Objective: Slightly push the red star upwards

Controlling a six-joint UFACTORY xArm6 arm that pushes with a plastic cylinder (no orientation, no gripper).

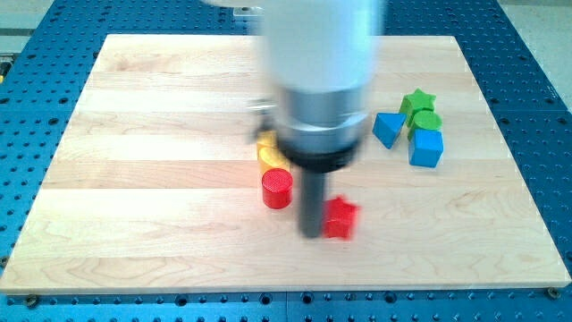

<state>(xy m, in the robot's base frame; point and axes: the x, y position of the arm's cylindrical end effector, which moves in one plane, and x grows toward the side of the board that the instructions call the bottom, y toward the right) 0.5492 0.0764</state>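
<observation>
Towering over mid-counter (134, 250), the arm hangs straight down, its blurred rod ending in my tip (310, 234), just beside the red star (340, 218) at its nine o'clock; contact unclear. Red cylinder (277, 189) stands at the rod's ten o'clock.

Tip (310, 234): touching red star (340, 217) on the view's left.
Red cylinder (277, 189): left of rod.
Green star (417, 101): top of right cluster.
</observation>
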